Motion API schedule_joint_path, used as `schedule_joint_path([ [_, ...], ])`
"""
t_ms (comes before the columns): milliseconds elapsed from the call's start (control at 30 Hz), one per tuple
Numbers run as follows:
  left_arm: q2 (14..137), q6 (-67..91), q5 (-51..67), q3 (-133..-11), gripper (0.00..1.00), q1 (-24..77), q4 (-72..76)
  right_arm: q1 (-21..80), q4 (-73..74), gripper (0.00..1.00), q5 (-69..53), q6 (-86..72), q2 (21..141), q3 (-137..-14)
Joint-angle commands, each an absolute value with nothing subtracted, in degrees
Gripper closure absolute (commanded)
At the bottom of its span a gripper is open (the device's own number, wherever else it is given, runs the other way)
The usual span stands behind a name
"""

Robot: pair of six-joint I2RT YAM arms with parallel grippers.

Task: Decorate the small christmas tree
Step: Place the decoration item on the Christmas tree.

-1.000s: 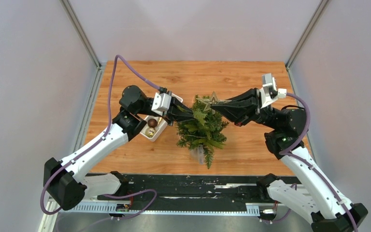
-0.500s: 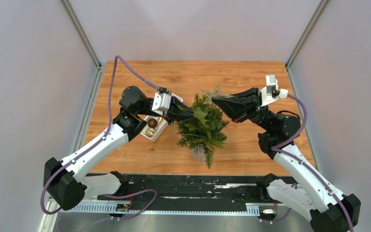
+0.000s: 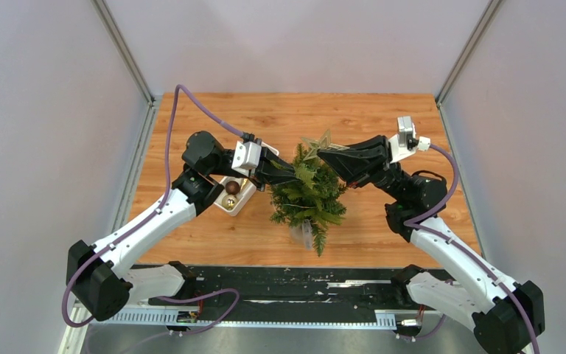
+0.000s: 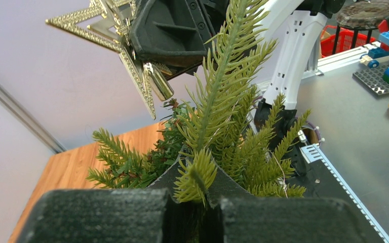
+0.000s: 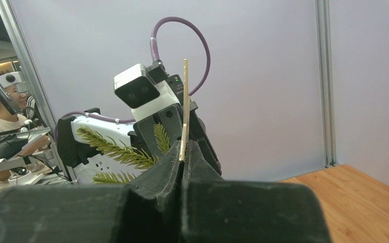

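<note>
1. Tree (image 3: pixel 308 199) stands upright mid-table (image 3: pixel 383 125), between the two arms, just right of the tray (image 3: pixel 246 193).
2. Left gripper (image 3: pixel 289 174): jaws closed on an upper tree sprig, reaching in from the left.
3. Right gripper (image 3: pixel 327 153): jaws clamped on the gold star (image 3: pixel 315 142), held at the treetop, tilted. Contact with the top sprig unclear.
4. Tray holds a brown ball (image 3: pixel 232 187) and a gold ball (image 3: pixel 229 201).

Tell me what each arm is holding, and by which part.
The right gripper pinches the gold star across its flat faces, at one edge; the left gripper grips the tree by a branch tip.
</note>
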State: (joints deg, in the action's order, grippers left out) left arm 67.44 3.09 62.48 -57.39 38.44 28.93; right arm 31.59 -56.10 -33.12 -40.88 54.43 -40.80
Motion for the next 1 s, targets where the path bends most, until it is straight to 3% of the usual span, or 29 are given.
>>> schedule_joint_path([
  [0,66.0,1.6,61.3,-57.9,1.0,38.2,33.7,32.0,-60.3,1.0,-32.1,-41.2,54.2,-41.0],
  [967,65.8,0.6,60.8,-57.6,1.0,38.2,33.2,32.2,-58.6,1.0,-34.1,-40.9,55.0,-40.0],
])
